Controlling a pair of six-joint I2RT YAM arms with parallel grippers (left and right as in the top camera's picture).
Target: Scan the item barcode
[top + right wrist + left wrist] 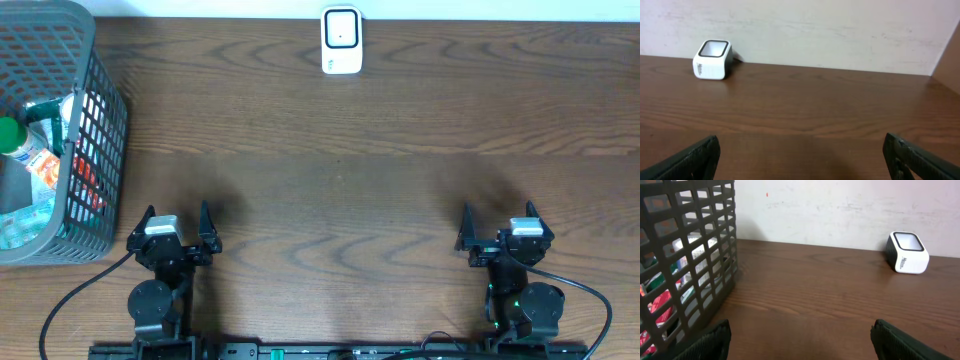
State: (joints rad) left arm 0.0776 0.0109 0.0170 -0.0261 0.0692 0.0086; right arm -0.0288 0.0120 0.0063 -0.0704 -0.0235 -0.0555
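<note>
A white barcode scanner (341,40) with a dark window stands at the far middle edge of the table; it also shows in the left wrist view as the scanner (907,253) and in the right wrist view as the scanner (713,60). Packaged items (38,150), one with a green cap, lie inside the dark mesh basket (100,130) at the far left. My left gripper (177,222) rests open near the front left, just right of the basket. My right gripper (497,222) rests open near the front right. Nothing is between either pair of fingers.
The basket wall (685,260) fills the left side of the left wrist view, close to my left fingers. A pale wall runs behind the table's far edge. Cables trail from both arm bases at the front edge.
</note>
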